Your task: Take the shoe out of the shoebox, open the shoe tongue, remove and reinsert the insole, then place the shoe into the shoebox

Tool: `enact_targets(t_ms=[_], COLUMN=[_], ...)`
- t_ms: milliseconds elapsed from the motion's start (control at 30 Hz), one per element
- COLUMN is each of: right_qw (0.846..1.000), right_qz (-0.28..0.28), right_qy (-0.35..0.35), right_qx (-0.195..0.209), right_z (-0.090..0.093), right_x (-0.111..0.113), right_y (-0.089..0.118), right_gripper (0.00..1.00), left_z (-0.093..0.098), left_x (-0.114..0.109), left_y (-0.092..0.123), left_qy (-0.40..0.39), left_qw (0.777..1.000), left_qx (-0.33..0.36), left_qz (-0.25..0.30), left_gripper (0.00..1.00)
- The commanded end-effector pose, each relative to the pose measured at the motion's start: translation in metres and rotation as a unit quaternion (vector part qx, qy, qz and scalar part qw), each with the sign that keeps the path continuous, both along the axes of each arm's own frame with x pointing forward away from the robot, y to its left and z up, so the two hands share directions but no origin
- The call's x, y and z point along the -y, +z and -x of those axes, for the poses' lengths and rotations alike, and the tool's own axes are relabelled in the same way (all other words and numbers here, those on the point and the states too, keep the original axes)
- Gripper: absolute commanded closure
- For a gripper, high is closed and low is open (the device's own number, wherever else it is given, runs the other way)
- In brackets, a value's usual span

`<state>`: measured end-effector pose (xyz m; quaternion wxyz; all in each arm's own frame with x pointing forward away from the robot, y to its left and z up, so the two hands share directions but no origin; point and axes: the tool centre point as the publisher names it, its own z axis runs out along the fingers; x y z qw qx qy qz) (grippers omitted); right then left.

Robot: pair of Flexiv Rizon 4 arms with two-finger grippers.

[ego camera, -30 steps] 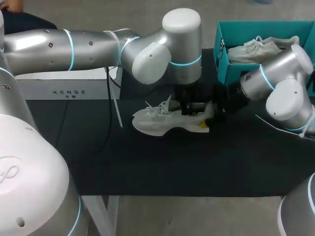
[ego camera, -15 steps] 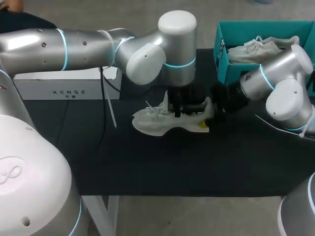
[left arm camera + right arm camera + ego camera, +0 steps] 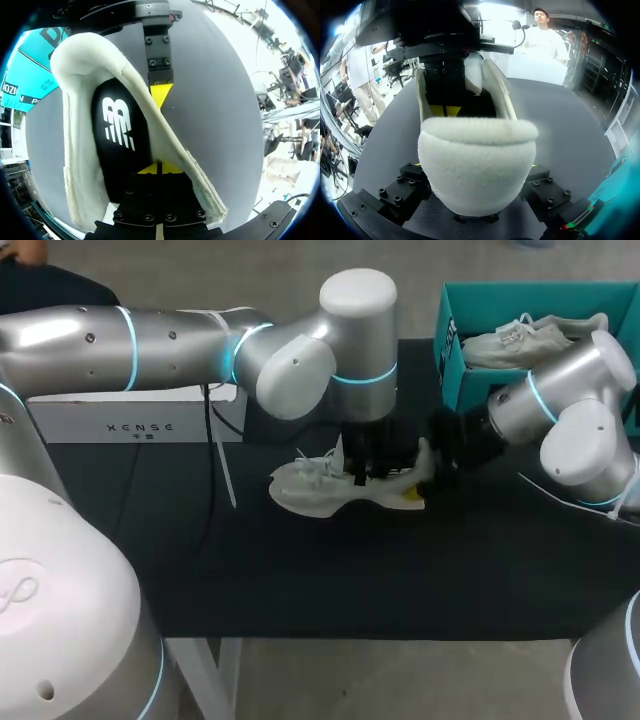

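Shoe [image 3: 320, 485] is out of the shoebox [image 3: 447, 350] and lies on the bench [image 3: 400, 570], heel clamped in the right jaws, while the left jaws dip into its mouth at the insole [image 3: 120, 135], grip impossible to tell, so insole removal, refit and boxing seem still undone

You are looking at the white shoe [image 3: 320, 485] sitting on its sole on the bench [image 3: 300, 580]. Its padded heel is resting in the right claw [image 3: 475, 197], whose fingers [image 3: 405, 192] are pressing it from both sides. Its collar is gaping open directly under the left claw [image 3: 159, 167], and the black insole [image 3: 120, 135] is lying inside. The teal shoebox [image 3: 450, 360] is standing open beside the right claw, holding a second white shoe [image 3: 530, 338].
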<state>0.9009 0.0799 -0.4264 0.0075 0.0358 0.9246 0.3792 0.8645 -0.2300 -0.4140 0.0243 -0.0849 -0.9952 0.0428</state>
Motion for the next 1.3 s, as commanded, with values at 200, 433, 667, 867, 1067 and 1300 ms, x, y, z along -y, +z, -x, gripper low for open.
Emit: enact_targets(t_ms=[200,433,667,867,1067,1300], right_qw=[1.000,1.000,1.000,1.000,1.000,1.000], right_qz=[0.001,0.001,0.001,0.001,0.001,0.001], right_qy=[0.000,0.000,0.000,0.000,0.000,0.000], right_qx=[0.000,0.000,0.000,0.000,0.000,0.000], right_z=[-0.001,-0.001,-0.001,-0.001,-0.001,-0.001], right_x=[-0.001,-0.001,-0.001,-0.001,-0.001,-0.001], right_y=[-0.004,-0.004,-0.004,-0.004,-0.004,-0.004], right_gripper=[1.00,1.00,1.00,1.00,1.00,1.00], left_z=[0.000,-0.001,0.000,0.001,-0.001,-0.005], left_x=[0.002,0.002,0.006,0.007,0.008,0.009], left_y=[-0.015,-0.004,0.006,0.015,0.011,-0.005], left_qy=[0.005,-0.001,0.003,0.005,-0.003,-0.011], left_qw=[0.999,0.997,0.998,0.999,0.998,0.997], left_qx=[0.045,0.071,0.058,0.048,0.064,0.079], left_qz=[-0.003,0.007,0.015,0.019,-0.003,-0.006], left_gripper=[0.67,0.49,0.50,0.50,0.35,0.13])
